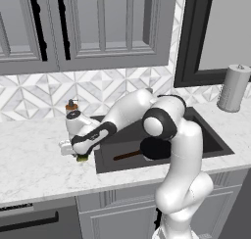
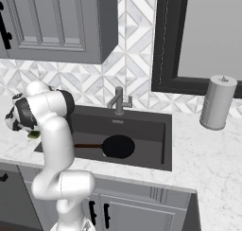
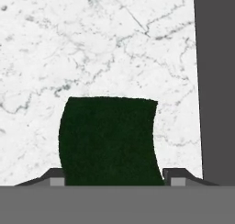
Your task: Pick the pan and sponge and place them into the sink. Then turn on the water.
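The sponge (image 3: 110, 140) lies on the marble counter just left of the sink, dark green face up; a yellow-green edge of the sponge (image 1: 82, 158) (image 2: 34, 135) peeks out under the hand. My gripper (image 3: 114, 179) (image 1: 81, 155) is lowered straight over it, one fingertip against each side, jaws closed onto the sponge, which still rests on the counter. The black pan (image 2: 118, 146) lies flat in the dark sink (image 2: 142, 126), its brown handle (image 1: 126, 155) pointing left. No stream falls from the grey faucet (image 2: 118, 101).
A small bottle with a brown top (image 1: 72, 106) stands behind the hand by the backsplash. A grey paper towel roll (image 1: 234, 88) (image 2: 216, 102) stands right of the sink. The sink's dark edge (image 3: 213, 81) runs close beside the sponge. Wall cabinets hang overhead.
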Available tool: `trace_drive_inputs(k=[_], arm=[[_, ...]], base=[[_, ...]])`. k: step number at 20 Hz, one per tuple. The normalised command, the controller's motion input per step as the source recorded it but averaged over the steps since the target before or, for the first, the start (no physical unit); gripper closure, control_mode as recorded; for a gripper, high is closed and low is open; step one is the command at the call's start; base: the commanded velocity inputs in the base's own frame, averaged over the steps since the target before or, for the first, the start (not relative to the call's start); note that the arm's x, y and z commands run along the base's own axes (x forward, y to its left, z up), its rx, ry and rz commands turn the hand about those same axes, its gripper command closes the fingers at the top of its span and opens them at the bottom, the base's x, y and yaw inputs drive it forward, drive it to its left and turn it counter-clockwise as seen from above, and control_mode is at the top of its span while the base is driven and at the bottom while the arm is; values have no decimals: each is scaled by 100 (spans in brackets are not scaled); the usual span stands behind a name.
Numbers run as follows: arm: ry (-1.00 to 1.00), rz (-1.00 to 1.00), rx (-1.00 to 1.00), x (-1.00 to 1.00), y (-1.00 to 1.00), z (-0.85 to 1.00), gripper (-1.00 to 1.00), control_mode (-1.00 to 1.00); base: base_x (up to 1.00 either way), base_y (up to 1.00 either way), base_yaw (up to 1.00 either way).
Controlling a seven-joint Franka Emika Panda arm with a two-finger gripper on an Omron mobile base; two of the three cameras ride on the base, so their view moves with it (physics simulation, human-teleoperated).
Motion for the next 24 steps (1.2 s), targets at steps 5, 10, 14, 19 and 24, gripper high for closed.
trace_drive_inputs(k=[5,10,14,19,24], arm=[[0,0,0,0,0,0,100,-100],[0,0,0,2,-1,9,100,-100],[0,0,0,-9,-29,42,100,-100],[4,0,0,-8,-38,36,100,-100],[0,0,0,-6,-31,15,100,-100]], base=[[0,0,0],[0,0,0],[0,0,0],[0,0,0],[0,0,0]])
